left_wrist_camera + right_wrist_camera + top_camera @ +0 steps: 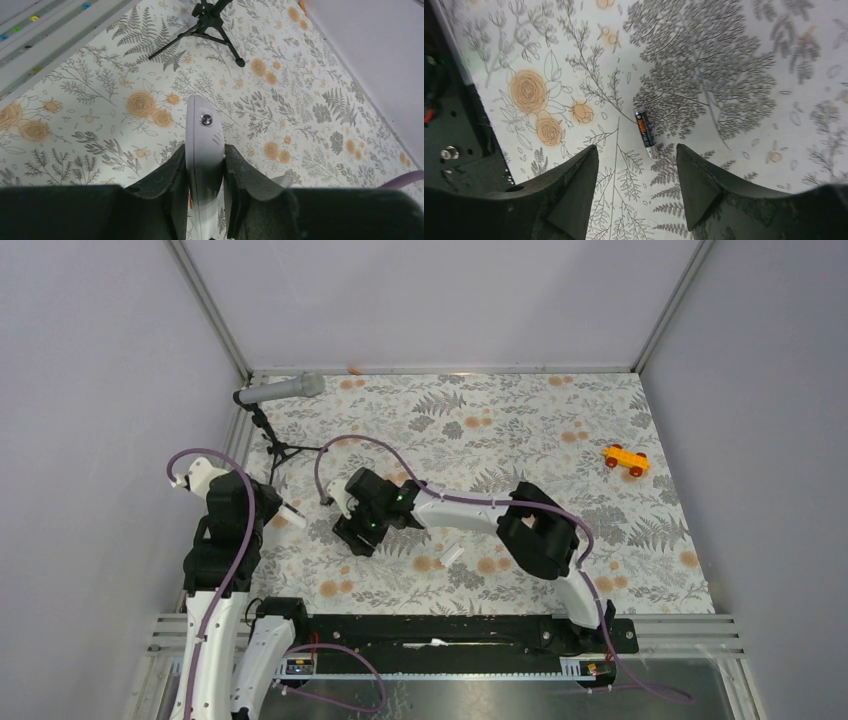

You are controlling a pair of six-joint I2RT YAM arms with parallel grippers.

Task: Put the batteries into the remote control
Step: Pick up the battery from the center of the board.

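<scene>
Top view, left gripper (278, 508) by the left edge of the table (560, 420), right gripper (358, 532) low over the left half, orange toy car (626, 460) near the right edge, left wrist view, left gripper clamped on the white remote control (202, 145), right wrist view, right gripper fingers (579, 180) wide apart, one battery (644, 128) lying flat on the table just ahead of them

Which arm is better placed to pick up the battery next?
Right. The right gripper is open just above the battery on the cloth, while the left gripper is shut on the remote control.
</scene>
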